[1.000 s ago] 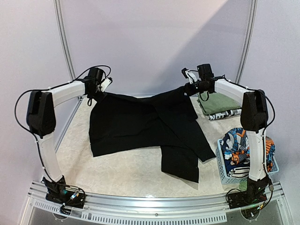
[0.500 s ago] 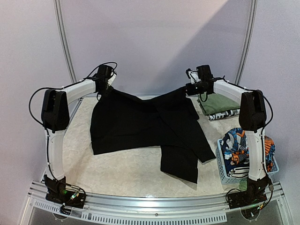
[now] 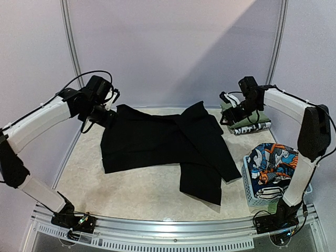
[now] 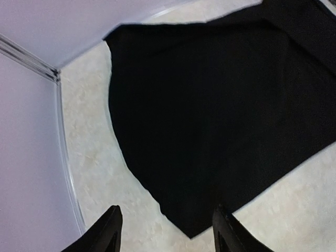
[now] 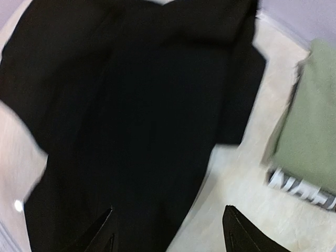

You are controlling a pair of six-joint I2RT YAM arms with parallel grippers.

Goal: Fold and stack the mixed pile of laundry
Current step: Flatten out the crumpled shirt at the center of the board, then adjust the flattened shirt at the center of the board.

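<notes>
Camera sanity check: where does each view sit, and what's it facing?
Top external: above, behind bases, facing down at table; left arm, right arm show.
Left wrist: looks down on black garment left edge; left gripper at bottom.
Right wrist: looks down on black garment, olive-green cloth; right gripper at bottom.
Shared: all see the black garment.

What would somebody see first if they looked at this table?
Most likely the big black garment, spread flat across the middle of the table. Next comes the bright cartoon-print garment, stuffed in the pale blue basket at the near right. The left gripper and right gripper hover open at the far left and far right, holding nothing.
</notes>
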